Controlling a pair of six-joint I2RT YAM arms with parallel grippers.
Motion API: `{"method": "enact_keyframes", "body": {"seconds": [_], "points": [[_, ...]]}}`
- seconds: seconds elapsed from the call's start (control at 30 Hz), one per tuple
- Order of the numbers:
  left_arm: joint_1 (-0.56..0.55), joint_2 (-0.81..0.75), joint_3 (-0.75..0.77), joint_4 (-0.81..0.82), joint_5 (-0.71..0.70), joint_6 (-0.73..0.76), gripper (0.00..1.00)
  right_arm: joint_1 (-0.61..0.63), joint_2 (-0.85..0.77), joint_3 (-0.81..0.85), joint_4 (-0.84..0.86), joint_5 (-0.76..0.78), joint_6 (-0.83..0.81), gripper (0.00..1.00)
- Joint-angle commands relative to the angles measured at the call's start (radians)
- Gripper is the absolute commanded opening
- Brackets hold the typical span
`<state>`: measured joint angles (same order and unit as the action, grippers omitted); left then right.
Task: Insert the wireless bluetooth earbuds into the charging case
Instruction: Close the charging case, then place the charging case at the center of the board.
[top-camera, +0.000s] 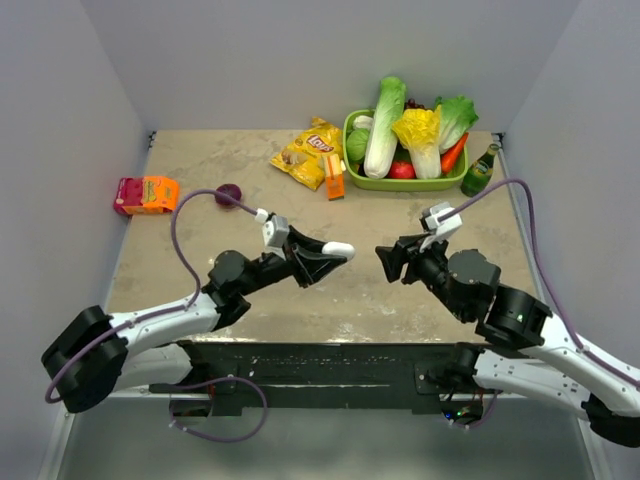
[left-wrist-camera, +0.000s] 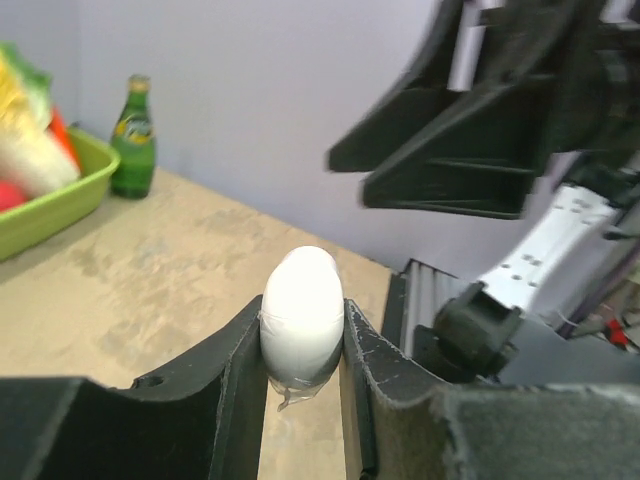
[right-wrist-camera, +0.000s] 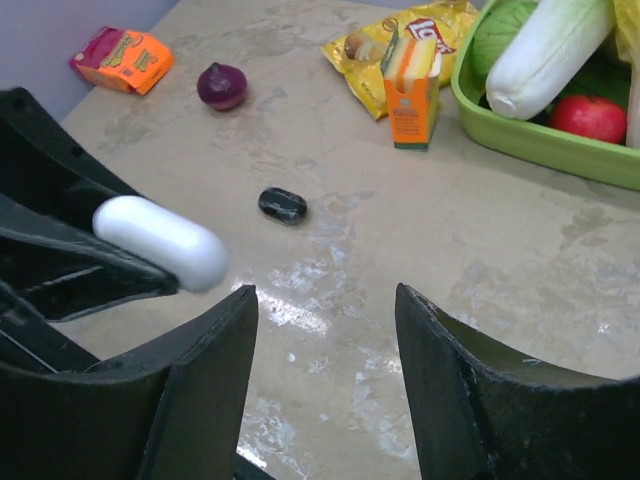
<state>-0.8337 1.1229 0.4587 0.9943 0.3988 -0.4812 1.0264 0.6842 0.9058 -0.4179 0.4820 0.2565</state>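
White charging case (left-wrist-camera: 302, 312) sits clamped between the left jaws.

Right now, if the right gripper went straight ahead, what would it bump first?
Probably the white case held in the left gripper, just ahead and slightly off to one side. Depth is hard to judge.

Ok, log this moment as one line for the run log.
left fingers: shut on white case | right fingers: open, empty, facing it | black pill-shaped item: on table
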Motion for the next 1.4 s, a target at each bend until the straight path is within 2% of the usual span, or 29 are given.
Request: {"method": "enact_keyframes", "body": {"seconds": [0.0,0.1,0.2,0.4,0.53,0.6,0.83,1.03,1.07,1.17,1.2,1.23,1.27,1.37], "points": [[-0.001,0.136,-0.009,-0.029,-0.240,-0.071,0.00,0.001,0.064,-0.034,0.038,0.112,0.105,0.61],[0.005,0.256,0.021,-0.028,-0.337,-0.112,0.00,0.003,0.092,-0.062,0.037,0.112,0.168,0.63],[0.021,0.386,0.096,-0.046,-0.367,-0.112,0.00,0.001,0.084,-0.108,0.074,0.096,0.205,0.63],[0.079,0.671,0.294,-0.089,-0.319,-0.146,0.00,0.003,0.040,-0.148,0.070,0.055,0.222,0.63],[0.114,0.774,0.377,-0.152,-0.273,-0.157,0.00,0.003,0.020,-0.162,0.054,0.044,0.210,0.63],[0.122,0.805,0.426,-0.228,-0.261,-0.142,0.04,0.003,0.017,-0.166,0.054,0.041,0.202,0.63],[0.127,0.880,0.440,-0.293,-0.264,-0.134,0.25,0.003,0.046,-0.162,0.053,0.032,0.182,0.63],[0.133,0.836,0.408,-0.367,-0.310,-0.129,0.42,0.003,0.040,-0.156,0.039,0.038,0.179,0.64],[0.137,0.822,0.397,-0.371,-0.317,-0.131,0.62,0.001,0.038,-0.156,0.033,0.041,0.179,0.64],[0.151,0.750,0.362,-0.424,-0.350,-0.126,0.75,0.003,0.025,-0.154,0.024,0.052,0.178,0.64],[0.154,0.709,0.344,-0.448,-0.366,-0.122,0.88,0.001,0.021,-0.154,0.019,0.055,0.173,0.64],[0.159,0.686,0.336,-0.465,-0.376,-0.116,0.89,0.003,0.018,-0.154,0.018,0.058,0.173,0.64],[0.166,0.663,0.330,-0.497,-0.386,-0.112,0.96,0.001,0.015,-0.154,0.018,0.061,0.174,0.64],[0.170,0.562,0.311,-0.558,-0.426,-0.096,1.00,0.003,0.015,-0.156,0.025,0.061,0.178,0.64]]}}
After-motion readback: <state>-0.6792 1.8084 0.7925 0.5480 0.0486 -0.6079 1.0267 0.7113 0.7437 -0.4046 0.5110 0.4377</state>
